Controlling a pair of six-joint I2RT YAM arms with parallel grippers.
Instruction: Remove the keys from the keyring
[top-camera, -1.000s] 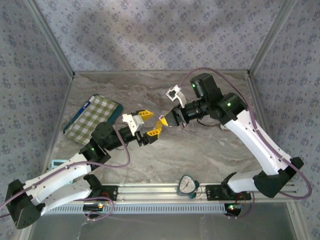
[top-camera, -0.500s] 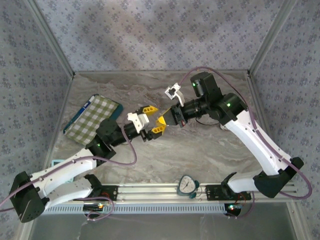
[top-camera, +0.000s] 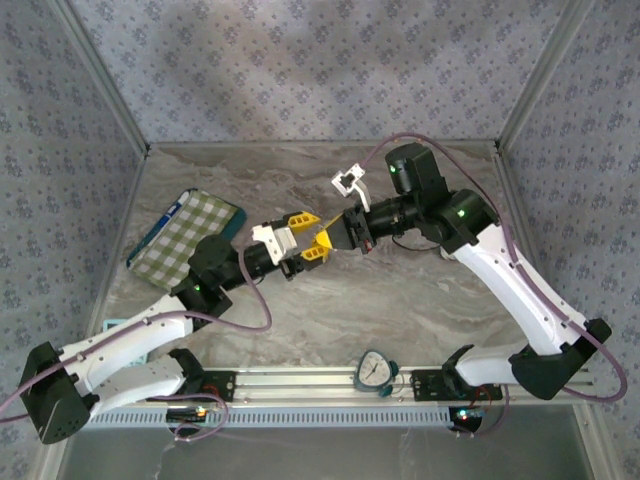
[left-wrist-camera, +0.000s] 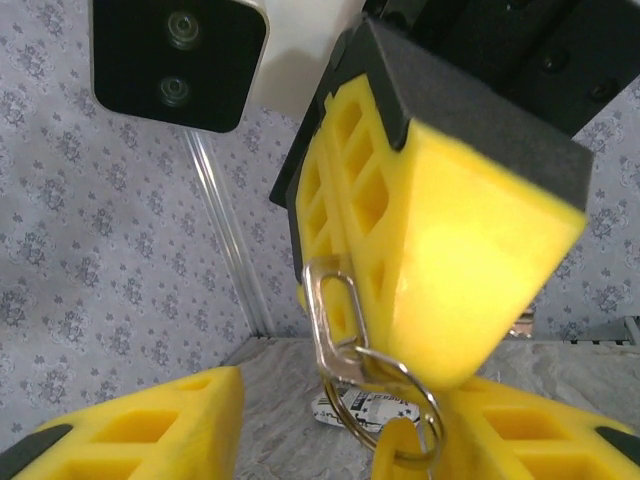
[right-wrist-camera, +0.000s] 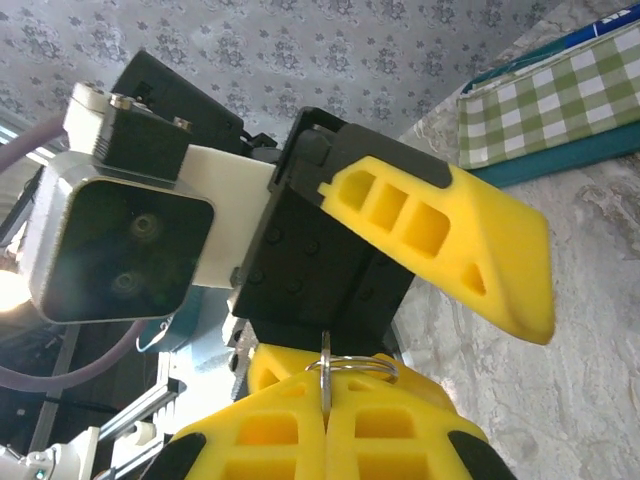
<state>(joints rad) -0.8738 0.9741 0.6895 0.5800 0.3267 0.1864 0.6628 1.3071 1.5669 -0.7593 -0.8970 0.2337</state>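
Watching from above, I see both arms meet over the middle of the table (top-camera: 400, 300); the right gripper (top-camera: 320, 241), pinched on the keyring (left-wrist-camera: 390, 395), sits at the spread fingertips of the left gripper (top-camera: 306, 238) — close up to the nearer finger, with an open gap to the farther one; in the left wrist view the ring hangs in the gap above my lower fingers (left-wrist-camera: 150, 430). A checked cloth (top-camera: 185, 235) takes the table's left side; a small dial timer (top-camera: 375, 370) stands on the near rail (top-camera: 300, 380); patterned walls (top-camera: 300, 70) close three sides; the stone surface right of and nearer than the grippers lies bare — room to pass there.
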